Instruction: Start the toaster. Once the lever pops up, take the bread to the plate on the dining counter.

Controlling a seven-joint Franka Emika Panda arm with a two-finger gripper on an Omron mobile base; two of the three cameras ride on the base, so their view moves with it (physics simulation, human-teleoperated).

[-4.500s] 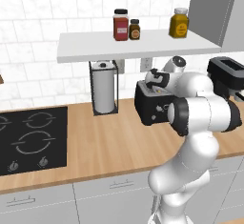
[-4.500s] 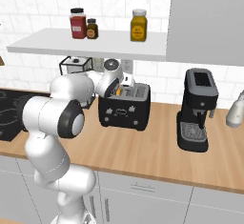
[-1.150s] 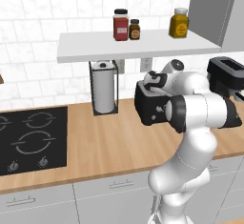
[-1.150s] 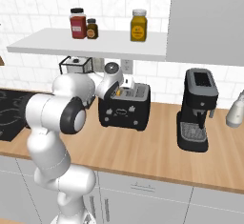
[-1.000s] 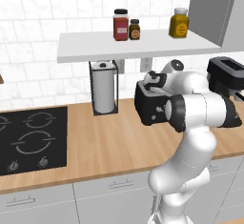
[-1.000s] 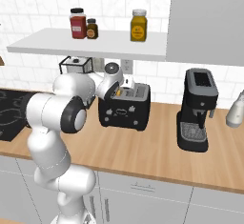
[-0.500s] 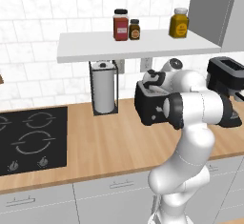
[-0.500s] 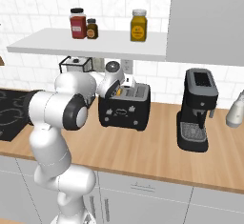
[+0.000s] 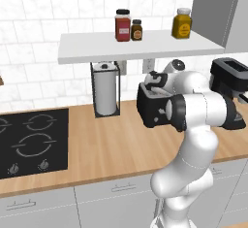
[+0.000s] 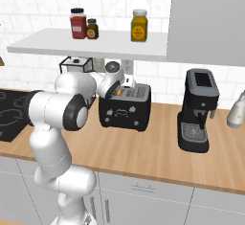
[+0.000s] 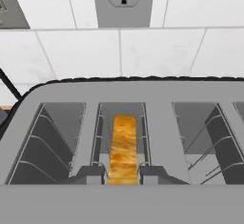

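The toaster [image 10: 125, 106] sits on the bench [image 10: 158, 152] near the wall, close under the shelf [image 10: 95, 43], which holds three jars. One bread [image 11: 123, 148] slice stands in the toaster's middle slot. The jaws [image 11: 122, 174] flank its crust, seemingly gripping it, though contact is hard to confirm.

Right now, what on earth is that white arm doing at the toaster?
The arm has its pincer down over the top of the black toaster on the wooden worktop. Its two fingertips sit on either side of a slice of bread standing in the middle slot, closed against it. The bread is not yet lifted out; a black coffee machine stands nearby.
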